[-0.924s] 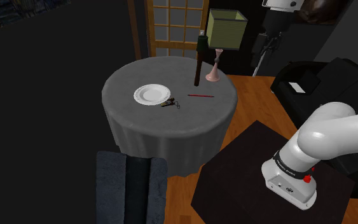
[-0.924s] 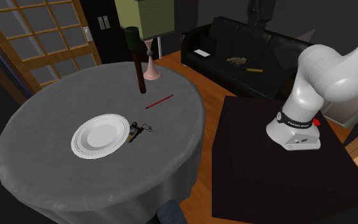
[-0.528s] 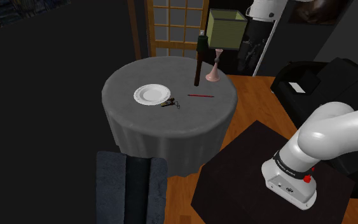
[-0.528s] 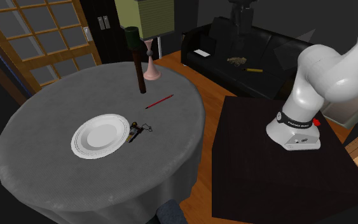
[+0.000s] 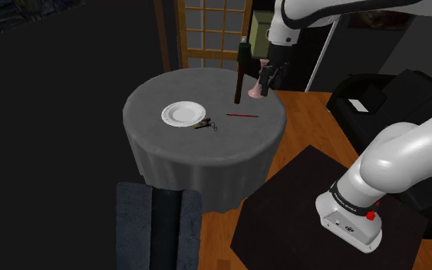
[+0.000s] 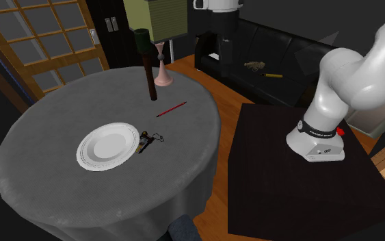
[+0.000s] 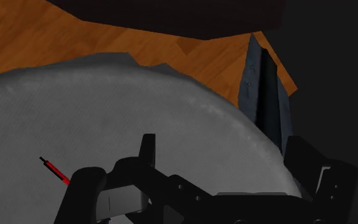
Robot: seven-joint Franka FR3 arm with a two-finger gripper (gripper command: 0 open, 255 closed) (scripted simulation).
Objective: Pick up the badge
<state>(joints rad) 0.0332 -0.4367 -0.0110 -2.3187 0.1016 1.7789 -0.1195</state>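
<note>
The badge (image 5: 204, 123) is a small dark and tan piece with a thin cord, lying on the round grey-clothed table (image 5: 168, 157) just beside a white plate (image 5: 182, 113). In the second exterior view the badge (image 6: 145, 142) touches the plate's (image 6: 107, 146) rim on the side toward the arm. My black gripper (image 5: 267, 77) hangs above the table's far edge, by the pink lamp base (image 5: 257, 89), well away from the badge. In the wrist view the gripper (image 7: 225, 153) is open with nothing between its fingers, and grey cloth lies below.
A red pen (image 5: 242, 115) lies between the badge and my gripper. A tall dark bottle (image 5: 239, 73) stands by the lamp. A blue-grey armchair (image 5: 158, 226) sits at the table's near side, a black sofa (image 6: 273, 51) beyond, and a lattice door (image 5: 206, 31) behind.
The arm has swung from the back of the room toward the table and come down. The gripper now hangs beside the lamp base. Nothing on the table has moved.
</note>
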